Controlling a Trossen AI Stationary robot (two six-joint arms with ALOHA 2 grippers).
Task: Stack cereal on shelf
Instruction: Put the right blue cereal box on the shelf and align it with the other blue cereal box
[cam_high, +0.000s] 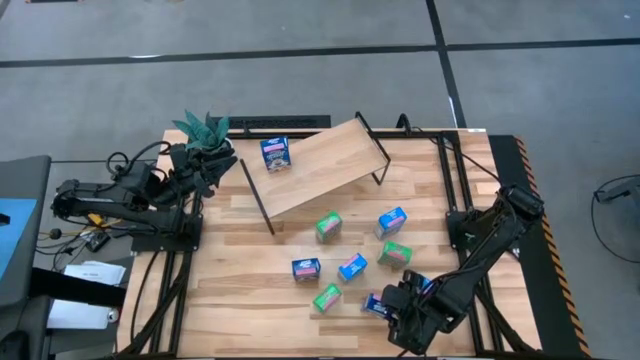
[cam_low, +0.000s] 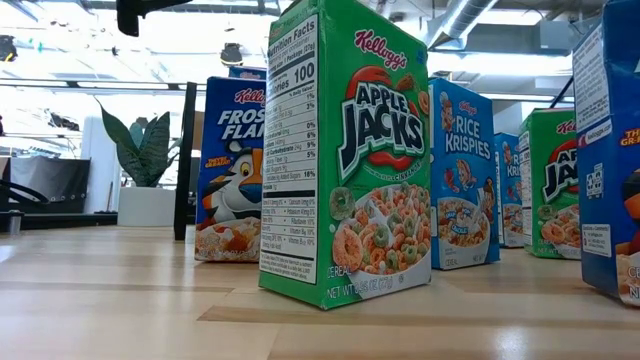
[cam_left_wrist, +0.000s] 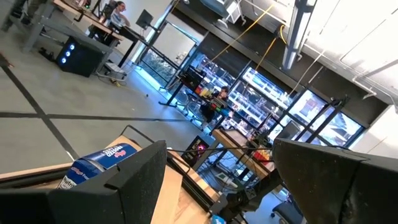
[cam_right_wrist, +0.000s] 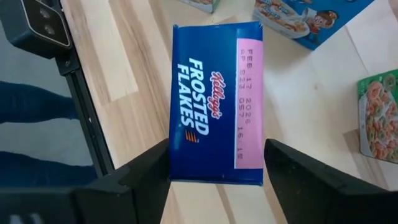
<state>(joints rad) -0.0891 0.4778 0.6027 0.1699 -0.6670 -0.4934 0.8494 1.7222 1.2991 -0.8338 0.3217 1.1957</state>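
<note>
The shelf (cam_high: 320, 165), a tilted wooden board on black rod legs, stands at the table's far middle and carries one blue cereal box (cam_high: 275, 152). Several more blue and green boxes stand on the table in front of it, among them an Apple Jacks box (cam_low: 345, 160). Near the table's front edge, my right gripper (cam_right_wrist: 217, 171) is open over a blue Frosted Flakes box (cam_right_wrist: 214, 99), one finger on each side of its top. My left gripper (cam_left_wrist: 217, 180) hangs open at the far left, raised and holding nothing. My right gripper comes at the Frosted Flakes box from above, slanting down. Its fingers (cam_right_wrist: 149, 168) lie close against the two long edges of the top panel (cam_right_wrist: 186, 168), at that panel's near end. Whether they touch it I cannot tell. The box stands upright on the table.
A green box (cam_high: 327, 297) stands just left of my right gripper; a green one (cam_high: 395, 254) and a blue one (cam_high: 352, 266) stand just beyond it. A black post (cam_right_wrist: 87, 112) runs along the table's edge beside the box. A potted plant (cam_high: 205, 128) sits at the far left.
</note>
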